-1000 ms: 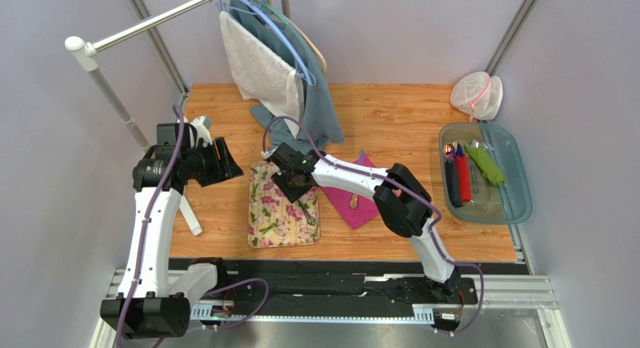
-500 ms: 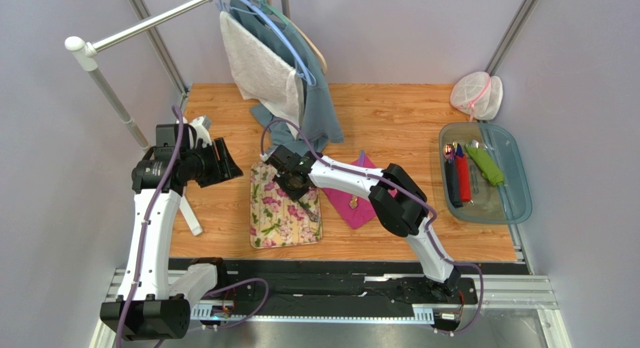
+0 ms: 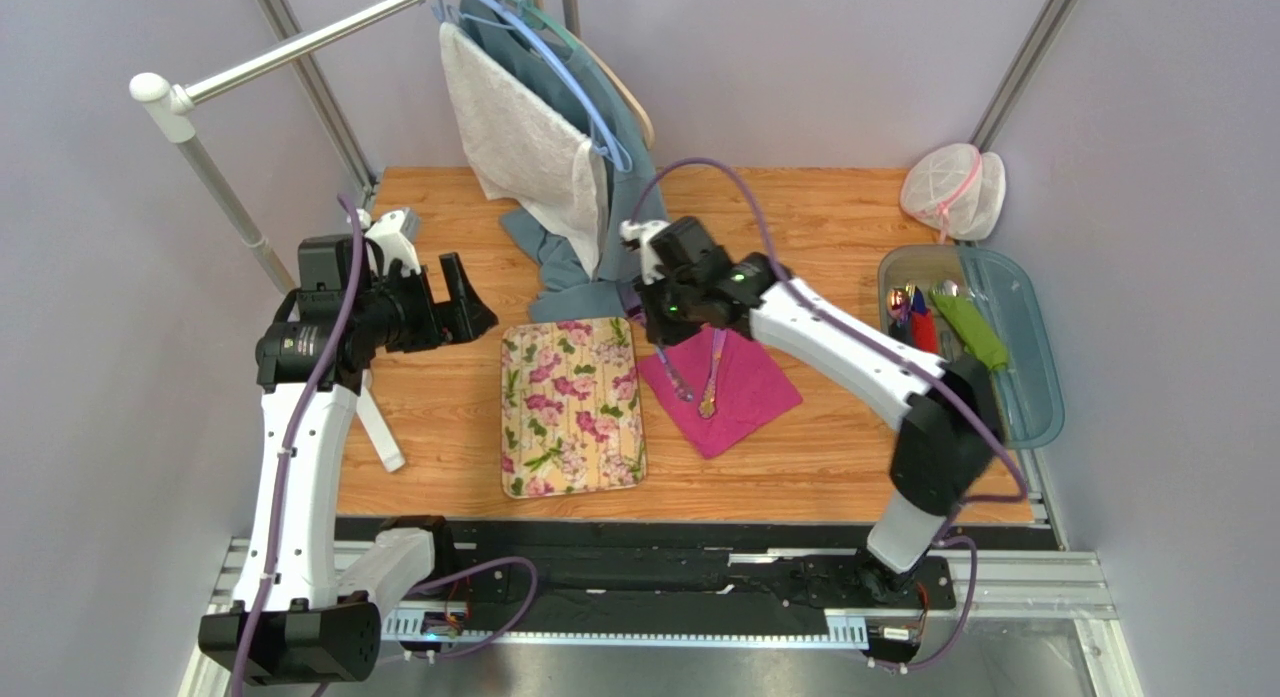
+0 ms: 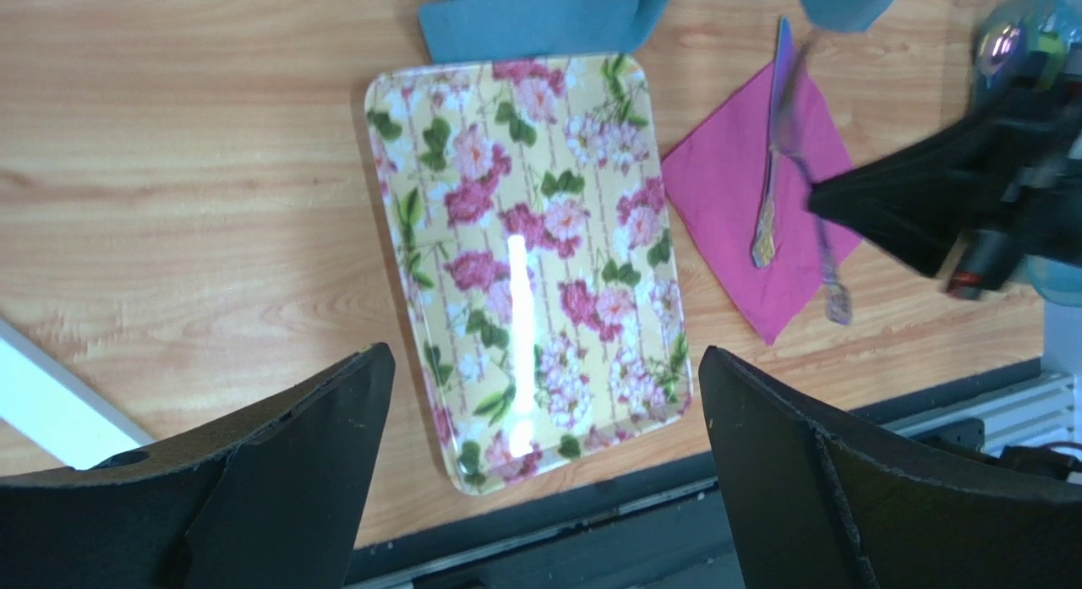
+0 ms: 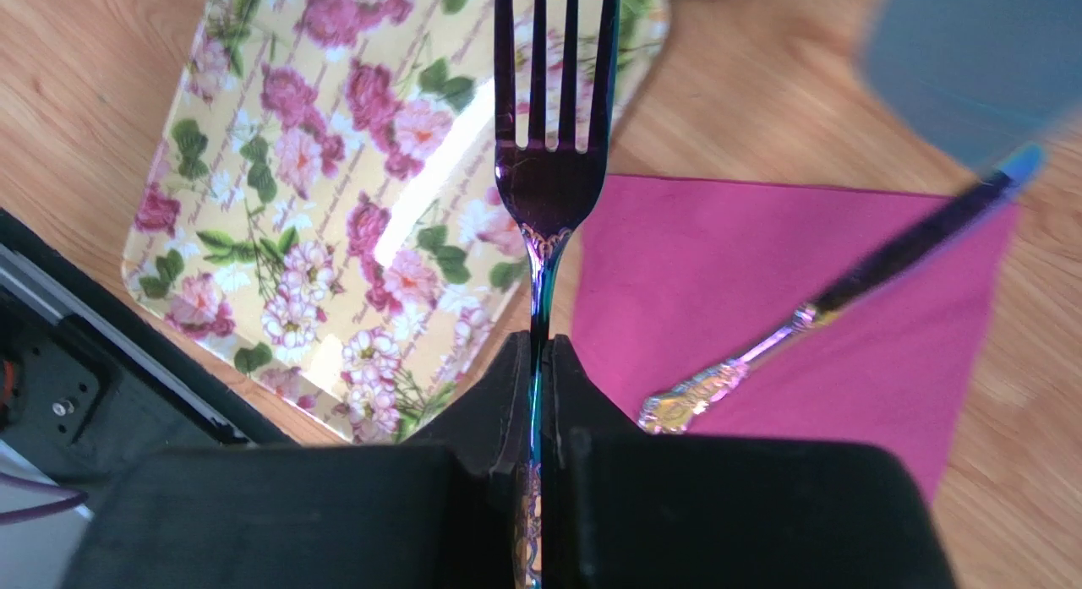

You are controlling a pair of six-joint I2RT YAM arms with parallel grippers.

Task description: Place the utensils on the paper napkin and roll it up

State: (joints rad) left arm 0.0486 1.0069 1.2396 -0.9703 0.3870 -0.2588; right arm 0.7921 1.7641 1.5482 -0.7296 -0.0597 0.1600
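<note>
The table [image 3: 436, 405] has a top of light orange-brown wood with visible grain. Plain pale lilac-grey walls [image 3: 1157, 127] stand around it on three sides. A white clothes rail [image 3: 286, 48] crosses the far left corner, and slim metal posts [image 3: 1026, 60] rise behind. The light is soft and even.
</note>
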